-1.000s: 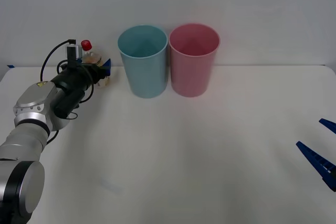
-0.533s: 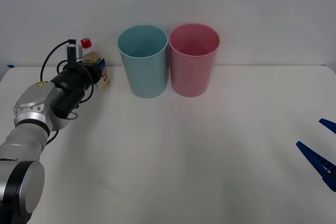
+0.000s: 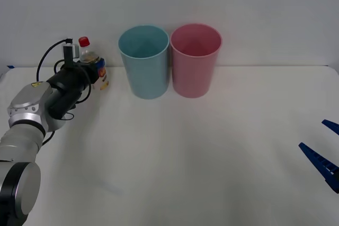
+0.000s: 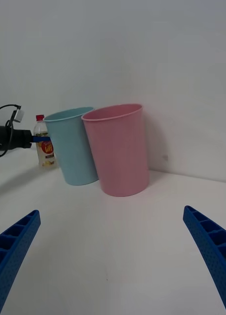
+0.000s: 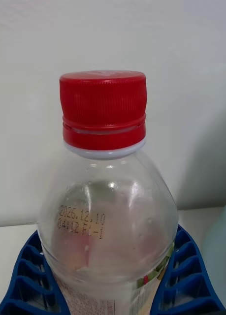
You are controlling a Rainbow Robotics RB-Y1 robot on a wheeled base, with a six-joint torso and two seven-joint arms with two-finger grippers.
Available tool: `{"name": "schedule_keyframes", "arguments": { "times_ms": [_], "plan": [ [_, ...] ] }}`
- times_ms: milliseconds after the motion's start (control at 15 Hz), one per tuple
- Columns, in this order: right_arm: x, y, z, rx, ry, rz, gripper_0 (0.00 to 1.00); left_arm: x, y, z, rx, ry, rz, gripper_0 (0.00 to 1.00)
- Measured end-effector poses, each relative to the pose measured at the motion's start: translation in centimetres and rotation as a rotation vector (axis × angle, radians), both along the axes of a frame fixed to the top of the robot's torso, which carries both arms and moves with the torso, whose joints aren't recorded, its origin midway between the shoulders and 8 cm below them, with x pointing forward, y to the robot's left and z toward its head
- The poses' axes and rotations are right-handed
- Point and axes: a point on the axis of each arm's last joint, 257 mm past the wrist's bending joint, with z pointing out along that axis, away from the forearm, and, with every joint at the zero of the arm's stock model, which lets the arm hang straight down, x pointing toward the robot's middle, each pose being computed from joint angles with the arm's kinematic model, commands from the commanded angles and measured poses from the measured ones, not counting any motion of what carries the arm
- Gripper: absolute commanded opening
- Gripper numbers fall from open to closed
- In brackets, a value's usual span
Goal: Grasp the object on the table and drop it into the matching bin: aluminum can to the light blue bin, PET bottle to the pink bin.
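The PET bottle (image 3: 89, 55) is small and clear, with a red cap and a yellow-orange label. It stands upright at the far left of the table (image 3: 175, 152), left of the light blue bin (image 3: 144, 62). My left gripper (image 3: 96, 68) is shut on its body, and blue fingers (image 5: 184, 266) hug both sides of the PET bottle (image 5: 108, 216) below its shoulder. The pink bin (image 3: 195, 59) stands touching the light blue bin on its right. My right gripper (image 3: 324, 142) rests open at the table's right edge, far from the bins.
From the right wrist, the light blue bin (image 4: 73, 147) and pink bin (image 4: 117, 147) stand side by side against a plain wall, with the bottle (image 4: 44, 145) and left gripper (image 4: 36, 139) beyond them. White tabletop stretches in front of both bins.
My left gripper's fingers closed on the bottle. The bottle stayed upright and shifted slightly left with the arm. The right arm has not moved.
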Motion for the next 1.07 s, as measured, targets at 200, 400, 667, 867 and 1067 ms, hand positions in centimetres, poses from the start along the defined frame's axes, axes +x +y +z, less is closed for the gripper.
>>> {"name": "schedule_keyframes", "arguments": {
  "times_ms": [200, 400, 667, 867, 1067],
  "plan": [
    [0.0, 0.0, 0.0, 0.000, 0.000, 0.000, 1.00, -0.2, 2.2, 1.3, 0.003, -0.016, -0.015, 0.00],
    [0.0, 0.0, 0.0, 0.000, 0.000, 0.000, 1.00, -1.2, 4.6, 2.0, -0.006, -0.028, -0.040, 0.00],
    [0.0, 0.0, 0.0, 0.000, 0.000, 0.000, 1.00, -3.0, 7.6, 2.7, 0.015, -0.058, -0.046, 0.00],
    [0.0, 0.0, 0.0, 0.000, 0.000, 0.000, 1.00, -4.8, 8.5, 3.7, 0.013, -0.099, -0.050, 0.00],
    [0.0, 0.0, 0.0, 0.000, 0.000, 0.000, 1.00, -6.6, 8.9, 5.9, -0.032, -0.140, -0.055, 0.00]
  ]
}}
